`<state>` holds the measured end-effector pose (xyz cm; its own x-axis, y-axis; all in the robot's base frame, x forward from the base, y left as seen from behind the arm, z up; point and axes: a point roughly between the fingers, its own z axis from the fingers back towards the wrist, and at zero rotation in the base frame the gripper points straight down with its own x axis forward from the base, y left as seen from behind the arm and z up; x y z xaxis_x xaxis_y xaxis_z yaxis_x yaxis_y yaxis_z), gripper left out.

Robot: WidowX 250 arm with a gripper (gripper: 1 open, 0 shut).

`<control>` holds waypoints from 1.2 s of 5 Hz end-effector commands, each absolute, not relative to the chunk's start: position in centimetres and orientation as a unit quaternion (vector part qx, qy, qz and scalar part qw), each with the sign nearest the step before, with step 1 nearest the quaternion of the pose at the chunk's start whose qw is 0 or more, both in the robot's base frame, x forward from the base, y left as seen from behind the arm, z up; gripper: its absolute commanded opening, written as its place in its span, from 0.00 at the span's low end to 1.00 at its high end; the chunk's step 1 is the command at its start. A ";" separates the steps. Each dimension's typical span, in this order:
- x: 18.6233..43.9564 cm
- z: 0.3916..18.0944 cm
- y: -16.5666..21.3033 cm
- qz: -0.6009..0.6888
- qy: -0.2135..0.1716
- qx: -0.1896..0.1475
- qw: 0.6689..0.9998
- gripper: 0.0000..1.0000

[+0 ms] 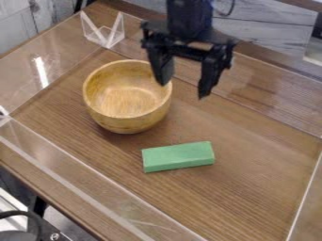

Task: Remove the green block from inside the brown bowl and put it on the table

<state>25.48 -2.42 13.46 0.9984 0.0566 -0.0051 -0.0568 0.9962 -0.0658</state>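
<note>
Step in hand: the placing is judged done; the flat bright-green rectangular block is seen lying on the brown wood-grain desk, outside the bowl.
Block, place: it is found at about five o'clock from the round light-brown wooden bowl, near it but not touching, long side running roughly nine to three o'clock with a slight tilt.
Bowl, contents: nothing is seen inside it; only bare wood grain is shown.
Hand, state: the black hand is held with its two fingers well apart, and nothing is gripped between them.
Hand, place: it is held above the desk, pointing down, at about twelve o'clock from the block and two o'clock from the bowl's centre; it is clear of both.
Desk, edges: low clear plastic walls are seen along the sides, apart from the block.
Progress: the task is judged complete as things lie.
Next move: little is called for beyond the hand being drawn up and away; the block is best left undisturbed, so any path is to be kept off it and off the bowl rim.
Risk: a low sweep toward six o'clock is judged able to nudge the block.
</note>
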 end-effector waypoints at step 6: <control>23.5 13.5 -3.8 0.049 -0.030 -0.031 0.998 1.00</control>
<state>23.30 -3.83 12.70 0.9955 0.0917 0.0219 -0.0903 0.9942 -0.0592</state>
